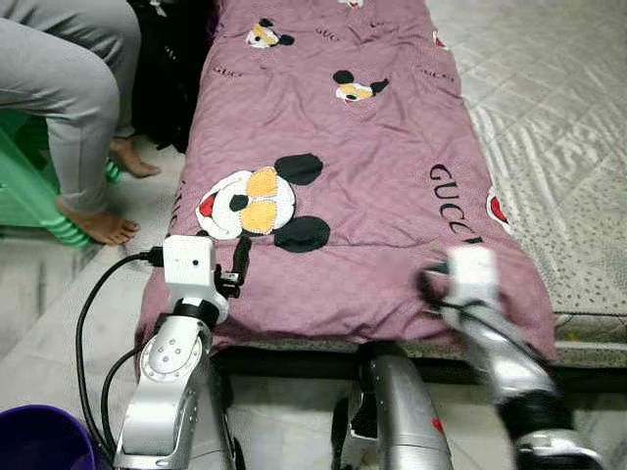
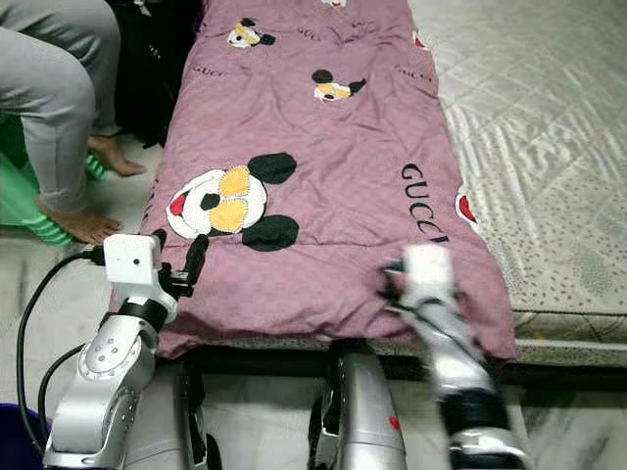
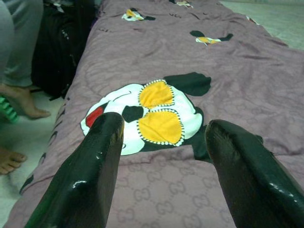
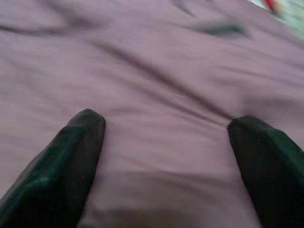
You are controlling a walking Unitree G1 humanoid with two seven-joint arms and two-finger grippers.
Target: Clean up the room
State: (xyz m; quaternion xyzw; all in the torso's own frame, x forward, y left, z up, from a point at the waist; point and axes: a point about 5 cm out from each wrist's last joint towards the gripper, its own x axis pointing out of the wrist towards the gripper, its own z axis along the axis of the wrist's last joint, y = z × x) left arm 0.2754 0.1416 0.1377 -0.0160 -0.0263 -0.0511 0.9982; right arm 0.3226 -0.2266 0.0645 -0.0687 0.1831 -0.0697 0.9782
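— Blanket, mauve quilted fabric w/ cartoon mouse prints (image 1: 362, 176): where?
— Spread flat over bed, near edge by me.
— Grippers?
— My left gripper (image 3: 164, 142) fingers spread, above cartoon face; right gripper (image 4: 166, 137) spread, over plain mauve cloth.

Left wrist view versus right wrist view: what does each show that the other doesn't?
Left wrist: the big cartoon mouse print, a black bag, a person's feet on the floor.
Right wrist: plain purple cloth, blurred, and a red patch at the far edge.
Both: the purple blanket and an open gripper, left and right, over it.
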